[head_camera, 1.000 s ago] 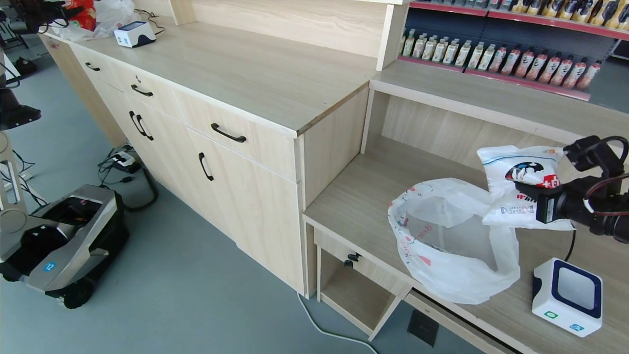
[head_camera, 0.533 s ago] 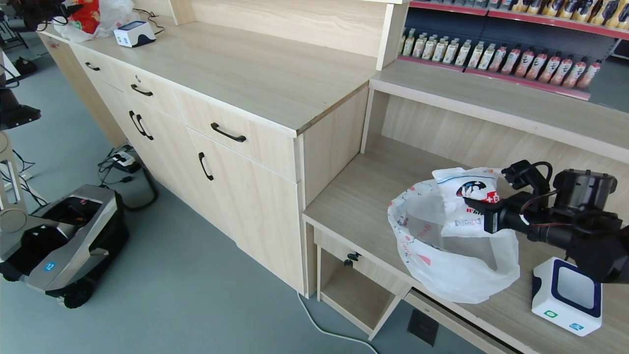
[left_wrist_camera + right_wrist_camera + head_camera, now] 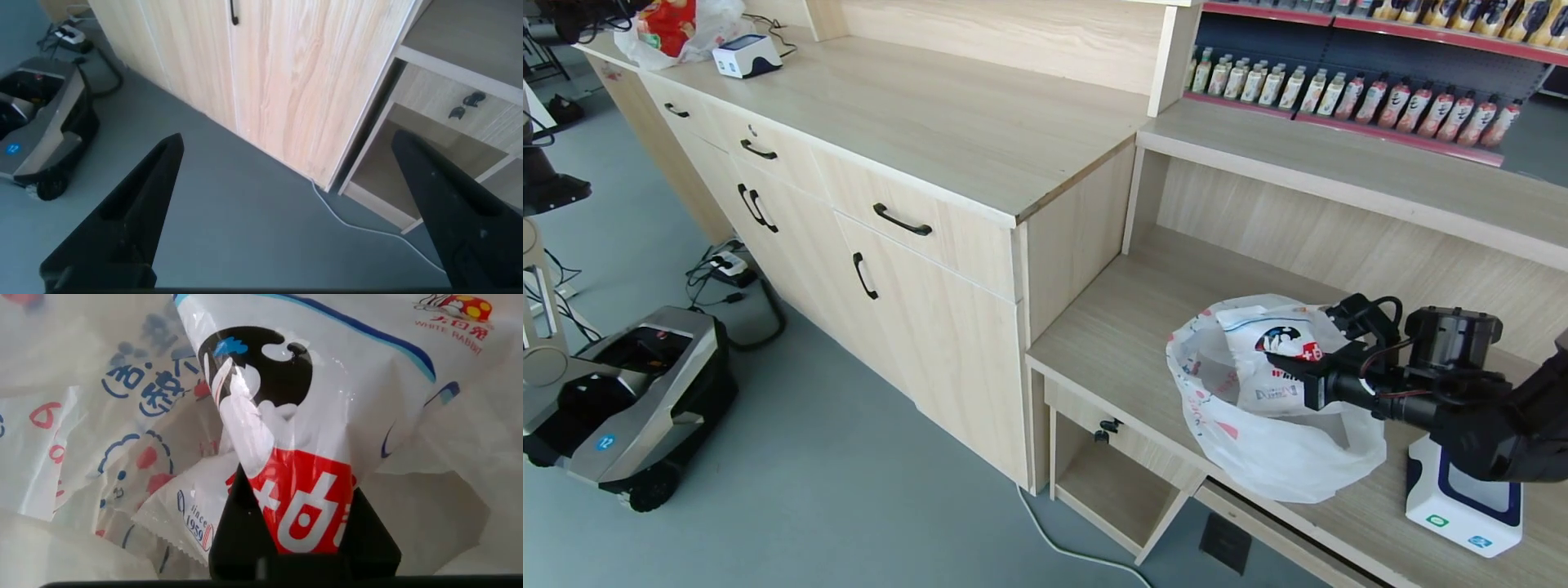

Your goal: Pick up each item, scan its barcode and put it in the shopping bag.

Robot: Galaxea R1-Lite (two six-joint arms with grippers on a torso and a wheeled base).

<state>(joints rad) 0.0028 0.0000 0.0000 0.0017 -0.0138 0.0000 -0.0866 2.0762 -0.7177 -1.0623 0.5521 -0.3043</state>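
**Packet at the bag mouth, right claw clamped on it**

Low wooden desk (image 3: 1127,327) carries everything I'm working with. The white plastic shopping bag (image 3: 1258,465) sits near the desk's front edge, mouth open upward. In my right wrist view its printed wall (image 3: 82,416) is crumpled behind the packet.

The white snack packet (image 3: 1270,367) is partway down in the bag's opening, tilted, with its top edge about level with the bag's rim. The same packet (image 3: 310,400) shows close up, black-and-red print facing the camera.

The white barcode scanner (image 3: 1462,510) stands at the desk's front right corner, just beside the bag and partly hidden by my right arm.

The right gripper (image 3: 1298,371) is over the bag mouth, clamped on the packet. Its fingers (image 3: 245,531) pinch the red printed part.

The left gripper (image 3: 286,212) hangs above grey floor in front of the cabinet, claw spread wide and holding nothing.
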